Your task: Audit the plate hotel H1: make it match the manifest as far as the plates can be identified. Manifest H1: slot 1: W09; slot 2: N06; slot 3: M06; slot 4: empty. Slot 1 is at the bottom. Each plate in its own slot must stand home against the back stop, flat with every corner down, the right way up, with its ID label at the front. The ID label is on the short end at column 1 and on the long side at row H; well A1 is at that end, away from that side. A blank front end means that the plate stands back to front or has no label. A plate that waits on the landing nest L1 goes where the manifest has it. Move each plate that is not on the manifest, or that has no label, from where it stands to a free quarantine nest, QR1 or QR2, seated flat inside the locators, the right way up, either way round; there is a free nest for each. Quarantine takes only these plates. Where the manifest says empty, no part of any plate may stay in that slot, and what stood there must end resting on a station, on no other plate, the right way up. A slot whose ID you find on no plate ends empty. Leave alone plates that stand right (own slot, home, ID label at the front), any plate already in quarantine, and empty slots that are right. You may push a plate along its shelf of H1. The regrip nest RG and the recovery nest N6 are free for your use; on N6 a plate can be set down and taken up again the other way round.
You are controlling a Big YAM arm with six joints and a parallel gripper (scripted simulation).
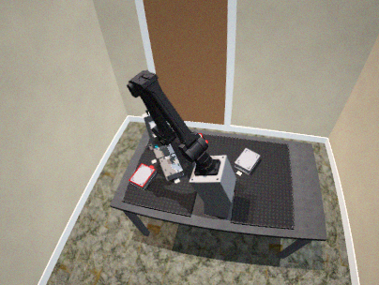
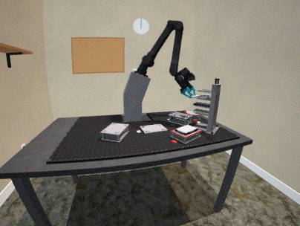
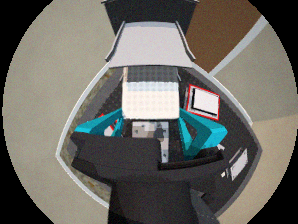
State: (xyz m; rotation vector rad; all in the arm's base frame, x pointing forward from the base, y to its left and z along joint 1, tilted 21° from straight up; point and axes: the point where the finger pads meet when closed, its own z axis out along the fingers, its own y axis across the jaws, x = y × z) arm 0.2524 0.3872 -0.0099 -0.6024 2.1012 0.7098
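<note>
The hotel H1 [image 2: 214, 108] [image 3: 151, 44] stands at the table's end with several shelves. A pale plate [image 3: 150, 104] [image 2: 194, 97] lies at an upper level of it, its near end toward me; I cannot tell which slot. My gripper [image 2: 188, 92] [image 3: 150, 111] has its teal fingers against both long sides of this plate near that end, shut on it. I cannot read any ID label. A red-bordered quarantine nest [image 2: 186, 136] carries a white-topped plate [image 2: 187, 128] [image 3: 206, 101]. Another red-bordered nest [image 1: 142, 176] lies on the other side; whether it holds a plate is unclear.
A grey station [image 1: 171, 167] [image 2: 179, 118] stands below and in front of the hotel. A raised nest [image 1: 248, 160] [image 2: 115, 130] with a pale top stands at the far side, and a low pale nest [image 2: 153, 128] lies between it and the red one. The robot's pedestal [image 1: 213, 187] is close by.
</note>
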